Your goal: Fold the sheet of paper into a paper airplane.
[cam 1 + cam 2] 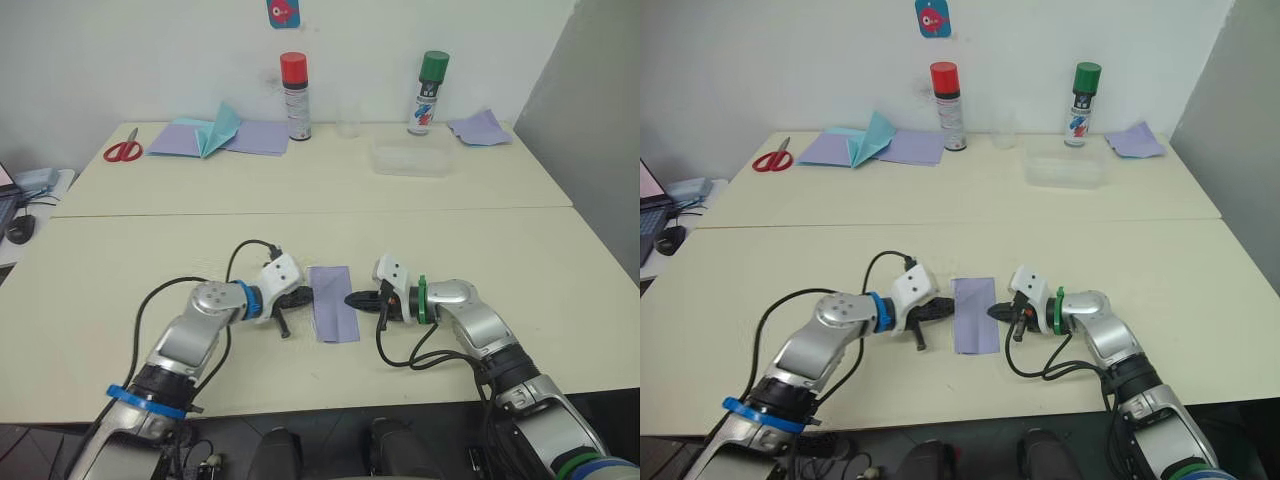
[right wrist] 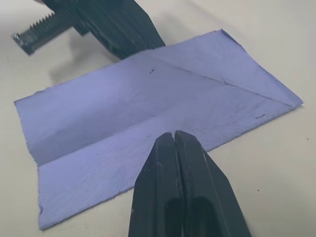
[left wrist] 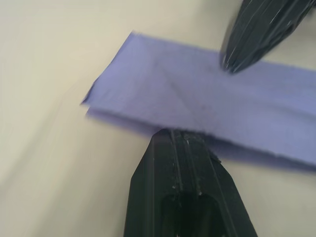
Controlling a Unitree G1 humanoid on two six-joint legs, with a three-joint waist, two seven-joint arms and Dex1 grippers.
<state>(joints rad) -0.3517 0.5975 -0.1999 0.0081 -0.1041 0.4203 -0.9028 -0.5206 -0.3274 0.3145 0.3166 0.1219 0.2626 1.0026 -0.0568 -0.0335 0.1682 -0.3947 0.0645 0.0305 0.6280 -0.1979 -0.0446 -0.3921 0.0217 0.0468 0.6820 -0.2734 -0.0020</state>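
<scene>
The left gripper [image 1: 300, 296] has its two black fingers pressed together with nothing between them, its tip touching the left long edge of the sheet of paper [image 1: 333, 302]; the right gripper [image 1: 357, 299] is likewise pinched closed and empty, its tip resting at the right long edge, directly opposite. The step in hand looks like pressing or flattening a fold, with the two tips pinning the sheet from either side. To do it well, I judge one tip should hold the paper steady while the other runs along the crease with light downward pressure, since a thin sheet will slide or buckle if both push inward. The sheet lies flat on the table [image 1: 520, 250], near its front edge and about midway between the side edges. It is a narrow folded rectangle whose long axis runs from the front edge toward the back edge; the right wrist view shows diagonal creases and a lengthwise fold, but no finished point yet, so it points neither way.
</scene>
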